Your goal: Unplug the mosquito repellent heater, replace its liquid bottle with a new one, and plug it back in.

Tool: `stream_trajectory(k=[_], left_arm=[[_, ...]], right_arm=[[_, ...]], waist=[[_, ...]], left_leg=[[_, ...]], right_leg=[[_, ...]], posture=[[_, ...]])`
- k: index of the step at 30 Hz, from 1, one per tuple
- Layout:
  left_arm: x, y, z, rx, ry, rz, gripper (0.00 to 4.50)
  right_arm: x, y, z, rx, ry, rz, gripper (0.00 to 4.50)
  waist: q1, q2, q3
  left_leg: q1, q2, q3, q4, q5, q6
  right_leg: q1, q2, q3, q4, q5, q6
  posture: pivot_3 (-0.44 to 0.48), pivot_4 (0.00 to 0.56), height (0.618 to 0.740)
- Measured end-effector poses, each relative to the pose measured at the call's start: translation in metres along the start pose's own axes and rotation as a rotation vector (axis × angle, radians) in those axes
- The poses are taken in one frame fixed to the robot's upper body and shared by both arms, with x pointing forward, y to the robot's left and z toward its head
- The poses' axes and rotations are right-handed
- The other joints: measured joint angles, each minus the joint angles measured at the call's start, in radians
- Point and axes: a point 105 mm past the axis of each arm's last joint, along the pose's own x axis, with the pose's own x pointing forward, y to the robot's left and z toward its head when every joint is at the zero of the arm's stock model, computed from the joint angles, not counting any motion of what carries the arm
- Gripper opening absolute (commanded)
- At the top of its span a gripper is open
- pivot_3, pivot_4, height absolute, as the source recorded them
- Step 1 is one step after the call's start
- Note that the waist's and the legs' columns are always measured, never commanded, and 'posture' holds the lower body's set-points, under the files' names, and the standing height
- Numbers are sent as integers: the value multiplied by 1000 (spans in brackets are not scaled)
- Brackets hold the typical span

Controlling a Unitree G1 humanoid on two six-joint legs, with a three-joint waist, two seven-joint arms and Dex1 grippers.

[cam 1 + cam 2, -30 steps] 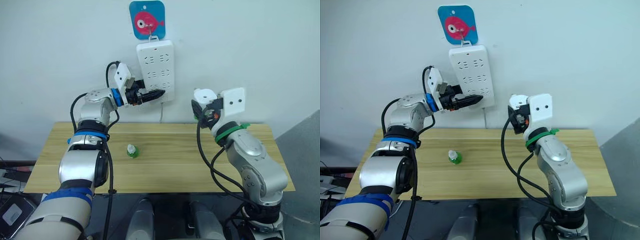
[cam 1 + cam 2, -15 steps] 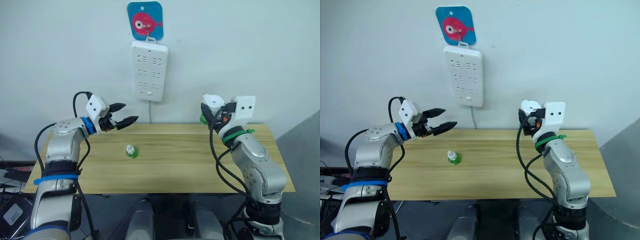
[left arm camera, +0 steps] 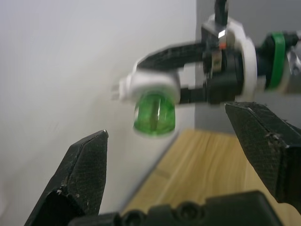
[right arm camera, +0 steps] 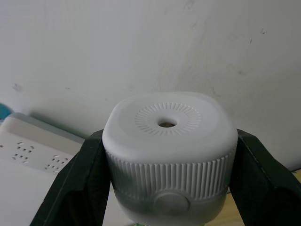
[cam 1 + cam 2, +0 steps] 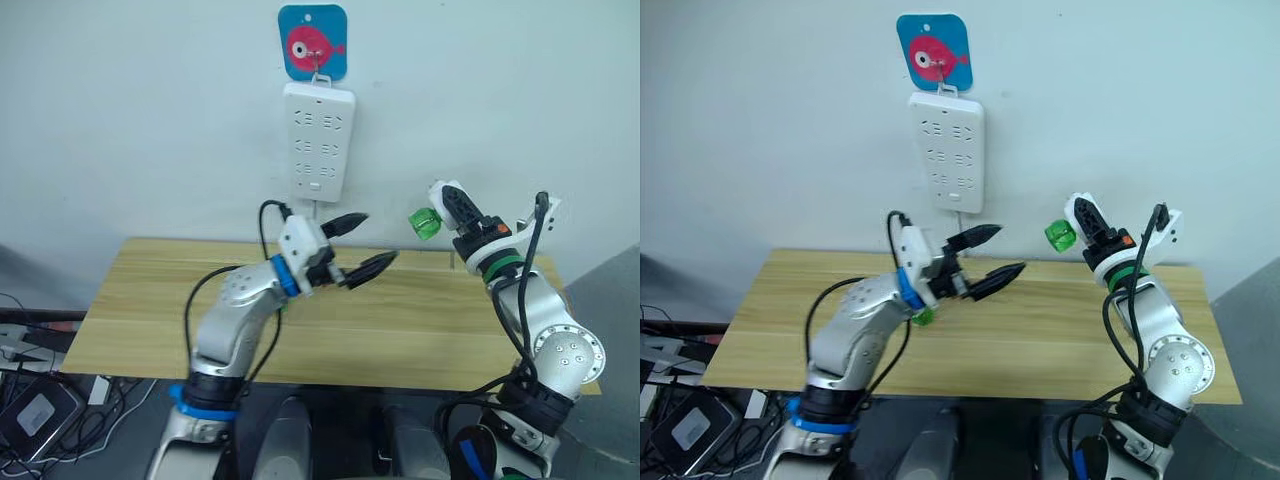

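- Since half a second ago the left gripper (image 5: pixel 362 246) has swung from the table's left side to the middle, its fingers now pointing toward 3 o'clock at the right gripper (image 5: pixel 1083 213)
- Right arm has turned as well: the mosquito repellent heater (image 4: pixel 169 150), earlier held close in front of the wrist camera block, is now held out toward 9 o'clock, with its green liquid bottle (image 5: pixel 424 224) facing the left gripper
- Left gripper's two black fingers (image 3: pixel 84 174) are spread wide with nothing between them; in the left wrist view the bottle sits in the gap beyond their tips, apart from both
- Right gripper pinches the heater by its ribbed sides, a finger (image 4: pixel 77 181) pressed on each flank; its round vented top faces the right wrist camera
- Heater hangs in the air above the right end of the wooden table (image 5: pixel 150 300), at about 4 o'clock from the white power strip (image 5: pixel 319 140) on the wall, well apart from it
- Plug prongs show, blurred, at the left end of the heater's white body in the left wrist view
- A second small green bottle (image 5: pixel 923 316) on the table is mostly hidden behind the left forearm, only an edge peeking out
- Above the strip hangs a blue hook plate with a pink fish (image 5: pixel 312 42); the strip's cord is cut off behind the left gripper
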Motion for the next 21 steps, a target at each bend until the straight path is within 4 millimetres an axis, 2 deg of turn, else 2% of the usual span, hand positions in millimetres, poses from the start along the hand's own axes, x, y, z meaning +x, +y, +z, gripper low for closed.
stream_trajectory(k=[4, 9, 21], left_arm=[[13, -3, -12, -10, -12, 40, 4490], [24, 0, -18, 12, -31, 75, 4490], [32, 5, -25, 46, -34, 50, 4490]], right_arm=[[-5, -6, -9, 51, 30, -33, 2976], [-5, 6, -14, 111, 37, 4, 2976], [-10, 20, -16, 143, 76, 54, 2976]], waist=[[-16, 1, -1], [-22, 2, -1], [-25, 2, -1]], left_leg=[[0, 1, 1, 0, 0, 0], [-1, 0, 1, 1, 0, 0], [-1, 0, 1, 2, 0, 0]], right_leg=[[-1, 1, 1, 1, -1, 1], [-1, 1, 1, 1, -1, 1], [0, 1, 1, 0, 0, 1]], posture=[[239, 203, 740], [236, 201, 740], [226, 203, 740]])
